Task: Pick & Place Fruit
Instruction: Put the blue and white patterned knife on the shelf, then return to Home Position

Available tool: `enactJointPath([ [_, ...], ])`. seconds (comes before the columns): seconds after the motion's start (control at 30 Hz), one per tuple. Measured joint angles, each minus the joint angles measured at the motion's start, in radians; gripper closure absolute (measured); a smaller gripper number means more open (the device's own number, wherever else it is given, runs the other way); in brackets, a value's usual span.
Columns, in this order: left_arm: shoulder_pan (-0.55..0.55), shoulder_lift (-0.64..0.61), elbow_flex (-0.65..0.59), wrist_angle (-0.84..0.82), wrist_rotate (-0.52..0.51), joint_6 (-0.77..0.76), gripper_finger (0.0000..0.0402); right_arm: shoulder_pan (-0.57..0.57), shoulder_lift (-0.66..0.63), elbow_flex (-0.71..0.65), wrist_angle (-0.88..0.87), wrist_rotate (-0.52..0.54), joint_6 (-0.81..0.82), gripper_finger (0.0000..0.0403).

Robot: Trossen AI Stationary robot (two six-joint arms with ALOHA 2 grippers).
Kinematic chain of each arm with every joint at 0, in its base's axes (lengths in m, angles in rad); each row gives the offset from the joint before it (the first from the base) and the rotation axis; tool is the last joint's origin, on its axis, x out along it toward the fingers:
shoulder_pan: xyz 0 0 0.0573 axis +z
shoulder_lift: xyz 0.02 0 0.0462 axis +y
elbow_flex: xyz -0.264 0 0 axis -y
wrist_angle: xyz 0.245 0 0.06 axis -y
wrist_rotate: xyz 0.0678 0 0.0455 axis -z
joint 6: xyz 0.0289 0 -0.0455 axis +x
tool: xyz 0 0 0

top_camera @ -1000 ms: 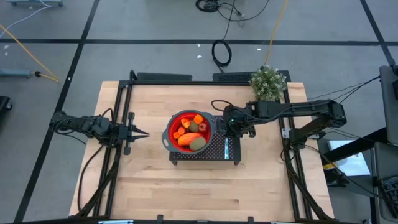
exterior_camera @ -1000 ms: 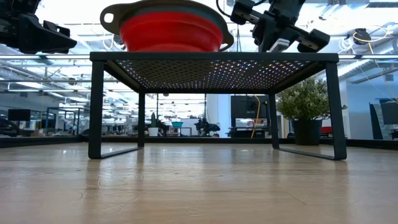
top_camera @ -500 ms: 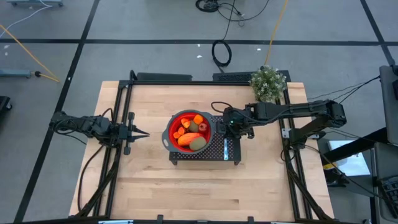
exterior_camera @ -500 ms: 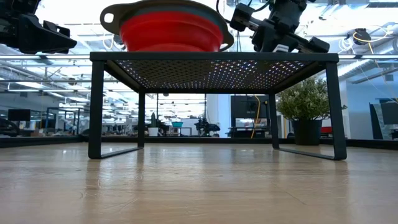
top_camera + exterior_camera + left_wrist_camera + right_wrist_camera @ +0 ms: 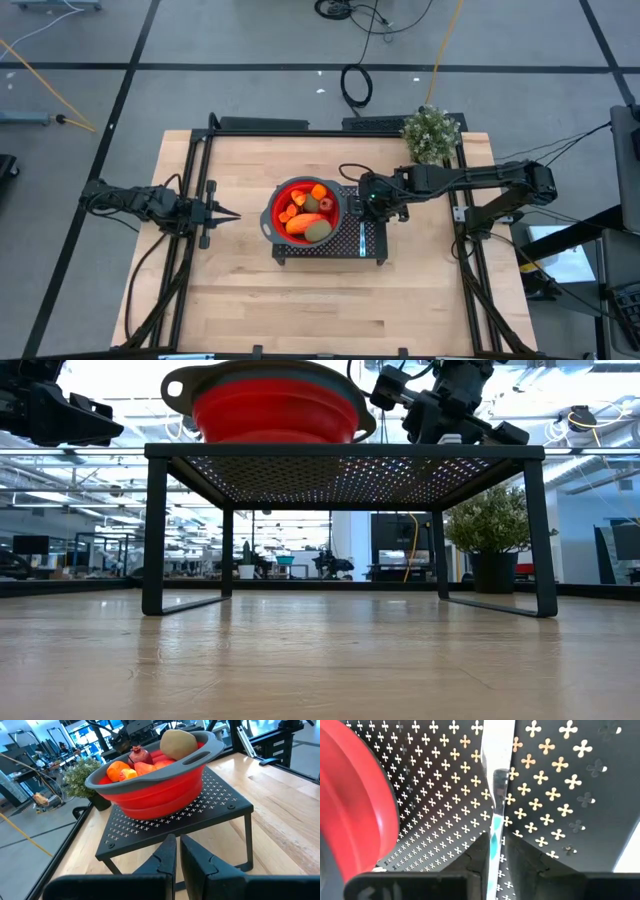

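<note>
The fruit (image 5: 306, 214) sits piled in the red bowl (image 5: 277, 213) on the black rack (image 5: 372, 251) mid-desk. Right gripper (image 5: 366, 205) is beside the bowl, jaws flanking the utensil (image 5: 496, 800) on the rack; whether they clamp it, I cannot tell. Left gripper (image 5: 228, 214) hovers near the desk's left edge, jaws together.

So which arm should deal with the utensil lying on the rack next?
Right. The right gripper hangs directly over the utensil on the rack beside the red bowl, its fingers either side of it. The left gripper waits shut, well off over bare table.
</note>
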Motion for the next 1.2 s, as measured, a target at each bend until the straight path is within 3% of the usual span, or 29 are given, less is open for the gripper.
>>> enactJointPath([
  [0.87, 0.0, 0.0, 0.0, 0.001, 0.0, -0.003, 0.0376, 0.004, -0.036, 0.0, 0.016, -0.006, 0.069, 0.0346],
  [1.2, 0.0, 0.0, 0.0, 0.001, 0.002, -0.008, 0.0376, 0.078, -0.13, 0.0, -0.013, 0.079, 0.037, 0.0398],
])
